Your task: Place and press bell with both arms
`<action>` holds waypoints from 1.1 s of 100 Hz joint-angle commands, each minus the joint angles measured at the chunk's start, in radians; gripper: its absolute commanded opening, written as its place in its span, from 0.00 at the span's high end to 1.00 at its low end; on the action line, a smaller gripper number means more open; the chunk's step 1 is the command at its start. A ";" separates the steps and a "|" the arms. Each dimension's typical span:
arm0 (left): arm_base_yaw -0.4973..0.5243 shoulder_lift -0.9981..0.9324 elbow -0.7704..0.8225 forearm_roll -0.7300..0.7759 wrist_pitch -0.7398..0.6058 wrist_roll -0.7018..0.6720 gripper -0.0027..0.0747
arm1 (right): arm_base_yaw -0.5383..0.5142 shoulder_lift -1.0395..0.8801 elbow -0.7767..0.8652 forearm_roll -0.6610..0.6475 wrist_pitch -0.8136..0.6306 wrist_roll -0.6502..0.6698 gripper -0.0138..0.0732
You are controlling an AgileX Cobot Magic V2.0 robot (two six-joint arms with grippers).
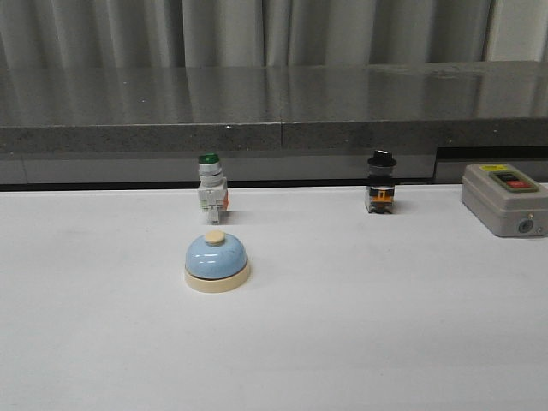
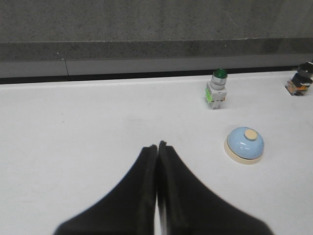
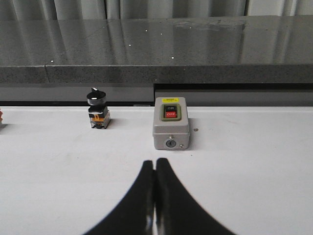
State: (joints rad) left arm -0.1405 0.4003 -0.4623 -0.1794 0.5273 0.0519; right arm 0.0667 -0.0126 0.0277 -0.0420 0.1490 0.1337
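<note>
A plain white tabletop fills the near ground, matte and faintly scuffed. On it, left of centre, sits the bell, a small light-blue dome on a cream round base with a cream button on top, upright and touching nothing. Neither arm appears in the front view; in the wrist views the left gripper has its black fingers pressed together with nothing between them, above bare table to the left of the bell and well apart from it, and the right gripper is likewise clenched on nothing, just short of the grey switch box. Farther back, just behind the bell, stands a white push-button switch with a green cap; to its right, well apart, stands a small switch with a black knob. The grey box lies at the far right, carrying a black button and a red button under a yellow label; the lettering is too small to read. Beyond the table runs a dark speckled stone ledge with a glossy top, and behind that hang pale grey pleated curtains.
</note>
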 commanded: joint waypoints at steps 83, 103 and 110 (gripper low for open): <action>0.003 -0.440 0.491 0.097 -0.604 -0.044 0.99 | -0.006 -0.006 -0.002 -0.009 -0.080 -0.005 0.92; 0.003 -0.440 0.483 0.097 -0.537 -0.044 0.99 | -0.006 -0.006 -0.002 -0.009 -0.080 -0.005 0.92; 0.003 -0.440 0.483 0.097 -0.535 -0.044 0.99 | -0.006 -0.006 -0.002 -0.009 -0.080 -0.005 0.92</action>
State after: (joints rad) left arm -0.1381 -0.0052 0.0009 -0.0758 0.0769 0.0188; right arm 0.0667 -0.0126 0.0277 -0.0420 0.1490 0.1337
